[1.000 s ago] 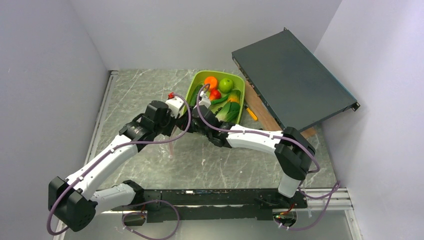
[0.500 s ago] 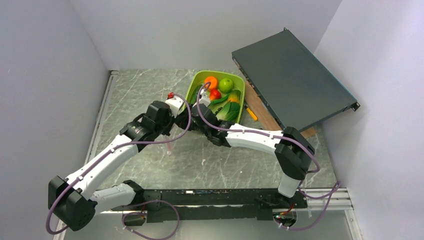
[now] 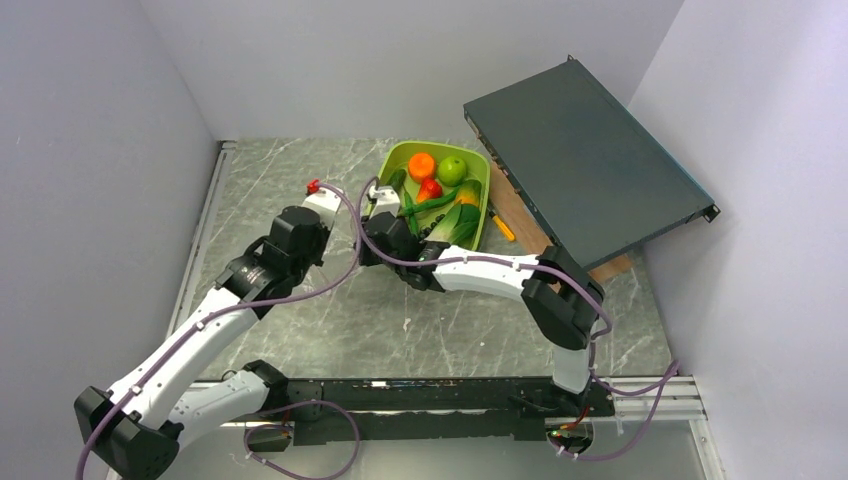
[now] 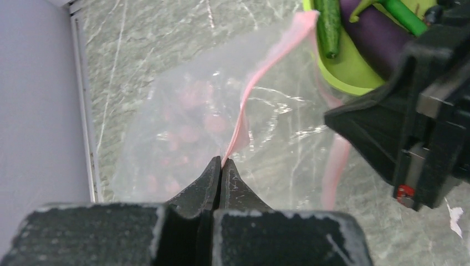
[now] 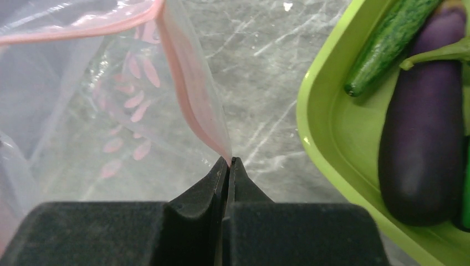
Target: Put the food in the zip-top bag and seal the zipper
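The zip-top bag is clear with pink prints and hangs above the marble table. My left gripper is shut on its pink zipper. My right gripper is shut on another point of the same zipper, and the bag sags to its left. In the top view the two grippers are apart, just left of the lime-green tray. The food lies in that tray: orange, green apple, red pepper, leek, eggplant, cucumber.
A dark flat metal case leans on a wooden board at the back right. An orange-handled screwdriver lies beside the tray. Grey walls close in the left, back and right sides.
My left gripper has closed on the zipper strip. The left gripper has shifted left, away from the tray, and the left arm has drawn back.
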Robot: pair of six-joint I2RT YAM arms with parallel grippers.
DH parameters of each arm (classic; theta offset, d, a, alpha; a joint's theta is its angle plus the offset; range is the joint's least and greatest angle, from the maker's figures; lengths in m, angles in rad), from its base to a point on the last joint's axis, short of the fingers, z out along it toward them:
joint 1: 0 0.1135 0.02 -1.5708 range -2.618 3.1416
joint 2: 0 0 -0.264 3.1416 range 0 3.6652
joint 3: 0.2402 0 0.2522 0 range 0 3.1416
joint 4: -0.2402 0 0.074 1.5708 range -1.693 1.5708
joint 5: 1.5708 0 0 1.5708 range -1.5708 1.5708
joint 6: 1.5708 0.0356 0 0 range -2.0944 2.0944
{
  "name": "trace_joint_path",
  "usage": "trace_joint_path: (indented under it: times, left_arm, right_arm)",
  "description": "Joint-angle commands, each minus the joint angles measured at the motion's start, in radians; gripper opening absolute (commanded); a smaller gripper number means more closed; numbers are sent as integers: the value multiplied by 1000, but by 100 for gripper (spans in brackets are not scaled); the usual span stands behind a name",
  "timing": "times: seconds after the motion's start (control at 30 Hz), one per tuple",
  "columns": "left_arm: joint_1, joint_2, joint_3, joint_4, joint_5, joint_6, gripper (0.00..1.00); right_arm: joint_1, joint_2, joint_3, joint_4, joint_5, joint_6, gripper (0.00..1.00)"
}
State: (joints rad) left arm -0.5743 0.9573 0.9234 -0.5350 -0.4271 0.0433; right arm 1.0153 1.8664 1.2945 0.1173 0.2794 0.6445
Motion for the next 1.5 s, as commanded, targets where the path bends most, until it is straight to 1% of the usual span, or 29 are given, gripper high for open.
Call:
trace_joint_path:
  times: [0.0,0.07,0.17,0.27,0.37,0.43,0.53,0.63,0.73,0.8,0.9,1.03,1.17,1.23,1.27,1.3,1.4,1.43,1.47]
  left_arm:
    - [37,-58,-2,47,-71,-25,0]
    - [47,-91,-21,64,-72,-19,0]
    - [49,-121,-49,97,-50,19,0]
    - [66,-80,-28,78,15,25,0]
    - [67,-17,0,32,43,13,2]
    - [68,20,9,21,37,14,4]
    - [69,56,34,-4,32,5,10]
    - [68,50,22,-1,39,-4,20]
    - [69,37,11,22,33,5,33]
    - [69,39,23,5,39,5,38]
    - [69,34,19,2,45,1,38]
    - [68,29,18,8,75,18,39]
    - [69,6,0,27,151,20,44]
    - [68,3,-8,45,165,30,45]
    - [69,9,-2,39,165,33,45]
    - [69,18,6,27,163,32,41]
    - [70,36,19,-2,130,25,17]
    - [69,38,19,-3,111,24,13]
    - [68,39,18,-3,87,21,2]
  right_arm:
    - [-1,-26,-36,6,65,-141,0]
    - [-22,-33,-71,31,47,-157,0]
    - [-70,-52,-96,48,-57,-128,0]
    - [-72,-92,-112,77,-138,-113,0]
    - [-50,-127,-111,114,-227,-44,0]
    - [-43,-144,-95,112,-240,20,0]
    - [-40,-167,-91,118,-246,111,0]
    - [-33,-166,-90,125,-240,146,0]
    - [-33,-160,-84,102,-218,159,0]
    - [-32,-172,-104,121,-219,161,0]
    - [-32,-179,-127,150,-228,183,0]
    - [-34,-167,-98,143,-247,204,0]
    - [-33,-150,-92,176,-271,238,0]
    - [-39,-135,-75,177,-286,251,0]
    - [-43,-133,-72,182,-303,259,0]
    - [-47,-131,-74,192,-311,264,0]
    - [-52,-129,-79,209,-311,270,0]
    - [-54,-122,-74,208,-317,274,0]
    - [-59,-111,-64,205,-331,278,0]
